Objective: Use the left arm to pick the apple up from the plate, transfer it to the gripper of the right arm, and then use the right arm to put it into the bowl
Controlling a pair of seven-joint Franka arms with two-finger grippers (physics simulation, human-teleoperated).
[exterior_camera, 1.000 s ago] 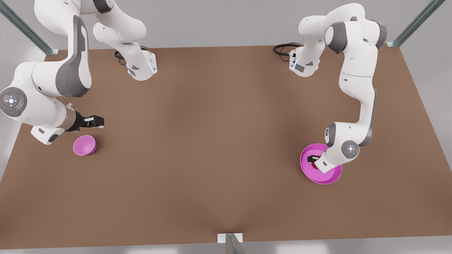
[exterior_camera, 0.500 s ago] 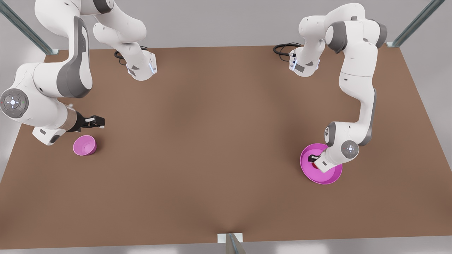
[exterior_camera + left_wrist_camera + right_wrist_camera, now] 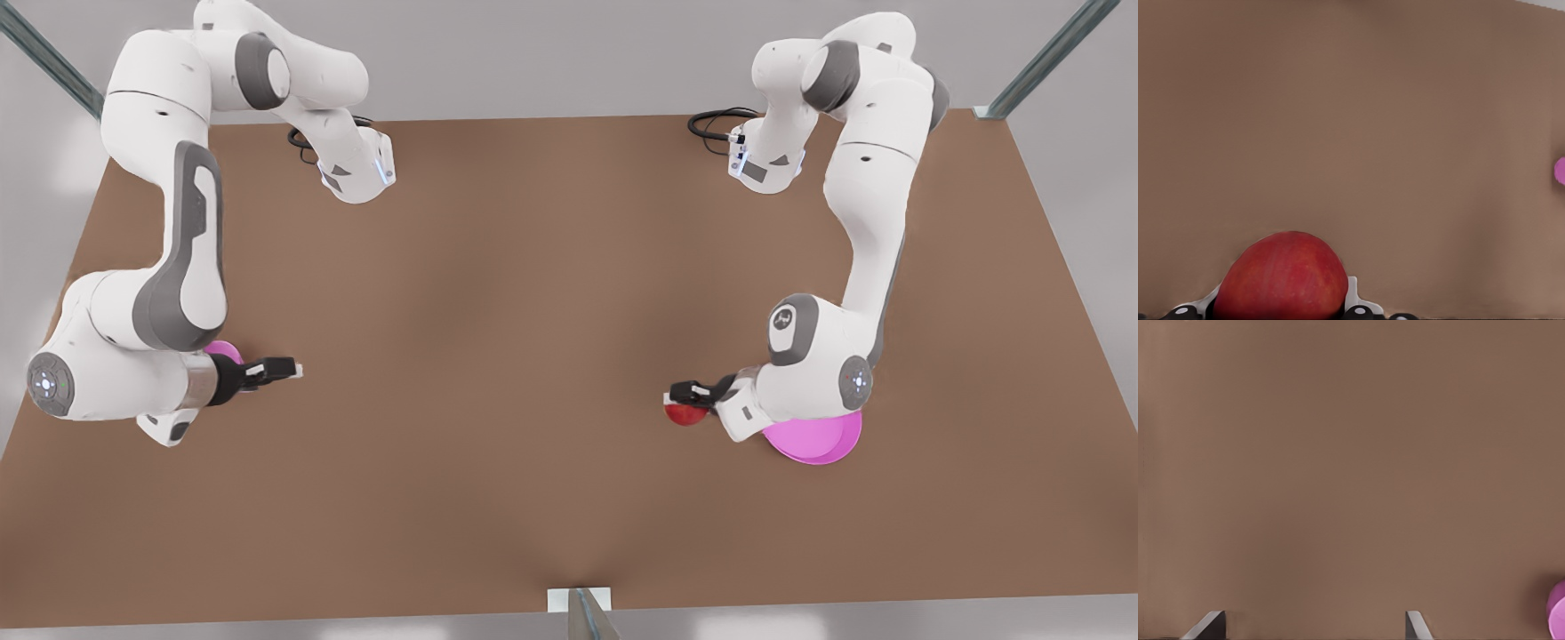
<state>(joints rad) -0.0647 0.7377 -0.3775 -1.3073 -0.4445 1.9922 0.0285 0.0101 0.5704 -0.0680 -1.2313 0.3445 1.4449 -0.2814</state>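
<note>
Carrying the apple clear of the plate, the left pincer is seen clamped on the fruit above the bare surface, so the transfer step is judged to be in hand. The right pincer is held with fingers apart, well apart from the apple, beside the partly hidden bowl. Both pincers must next be brought together over the open middle, where nothing is seen in the way.

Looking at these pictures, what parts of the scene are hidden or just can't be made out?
- Bowl: front view, mostly hidden behind the arm carrying the right gripper.
- Plate: front view, partly covered by the arm carrying the left gripper.
- Apple: left wrist view, lower part cut off by the picture's edge.
- Right gripper's fingertips: right wrist view, cut off at the edge.
</note>
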